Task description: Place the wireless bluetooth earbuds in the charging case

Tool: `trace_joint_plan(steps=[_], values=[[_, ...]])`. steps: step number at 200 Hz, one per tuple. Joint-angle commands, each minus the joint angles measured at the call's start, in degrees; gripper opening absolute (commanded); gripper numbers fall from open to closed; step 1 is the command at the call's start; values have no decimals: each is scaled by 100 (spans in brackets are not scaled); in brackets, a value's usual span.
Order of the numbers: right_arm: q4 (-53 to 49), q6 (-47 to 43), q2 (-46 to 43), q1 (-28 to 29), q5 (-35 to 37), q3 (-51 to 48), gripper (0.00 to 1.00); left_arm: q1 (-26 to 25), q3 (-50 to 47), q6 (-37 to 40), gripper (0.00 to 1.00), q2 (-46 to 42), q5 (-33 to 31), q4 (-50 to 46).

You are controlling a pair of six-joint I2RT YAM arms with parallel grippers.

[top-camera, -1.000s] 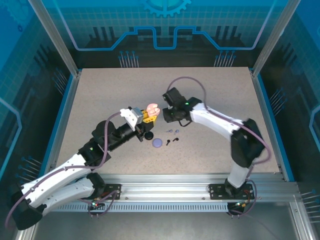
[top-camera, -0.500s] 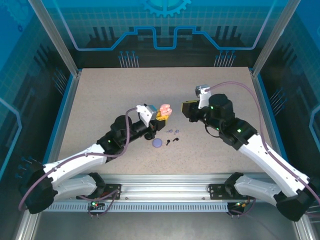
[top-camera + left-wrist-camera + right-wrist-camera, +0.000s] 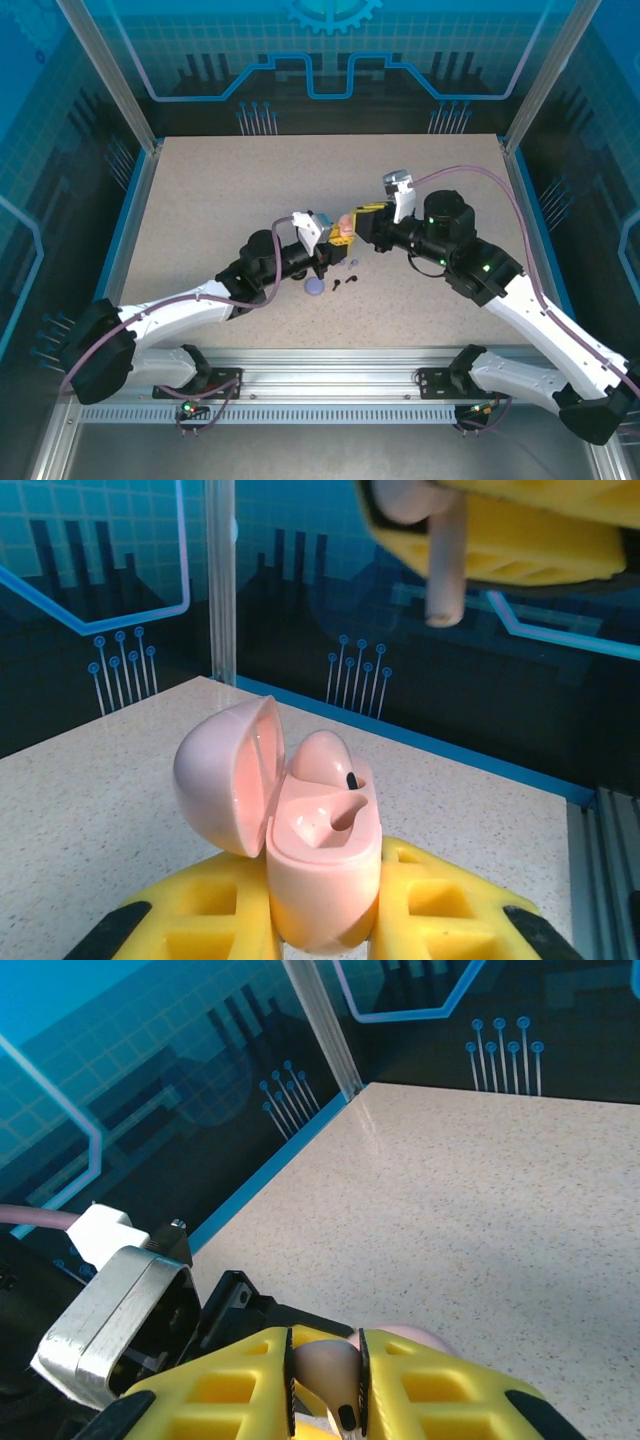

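Presently, item one: pale pink earbud [image 3: 445, 565], pinched by its bulb in my right hand [image 3: 325, 1398], stem hanging straight down. I read that pose as deliberate. The stem must enter its socket first, so it is carried point-down, above the case and a little off to one side.

Item two: pink charging case [image 3: 322, 850], clenched between the yellow pads [image 3: 215, 910] of my left hand [image 3: 337, 239] and held clear of the tabletop [image 3: 200, 200]. Lid [image 3: 225, 775] swung open and tipped aside, so the cavity faces up toward the incoming bud. Holding the case aloft lets me aim the two pieces at each other rather than press down on a small round thing that could slide.

Item three: seated bud [image 3: 322, 760], apparently the matching pink one, resting in the far socket. Near socket [image 3: 335, 820] vacant; I judge that to be the target.

Item four, on the tabletop just below both hands in the overhead view: lavender round case [image 3: 314, 287], two black earbuds [image 3: 343, 281], and small lavender pieces [image 3: 346, 262] I take for earbuds. All lie loose, apart from either hand, presumably left for later.

Judgement: pink pair half done, other pairs not yet begun. Risk: the stem meeting the socket rim off-line.
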Motion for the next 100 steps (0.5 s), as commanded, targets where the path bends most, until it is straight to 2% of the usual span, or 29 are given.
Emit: trace_joint_plan(steps=[1, 100], values=[[67, -253, 183, 204, 135, 309, 22, -47, 202, 102, 17, 54, 146, 346], [-96, -433, 398, 360, 491, 210, 22, -58, 221, 94, 17, 0, 128, 295]])
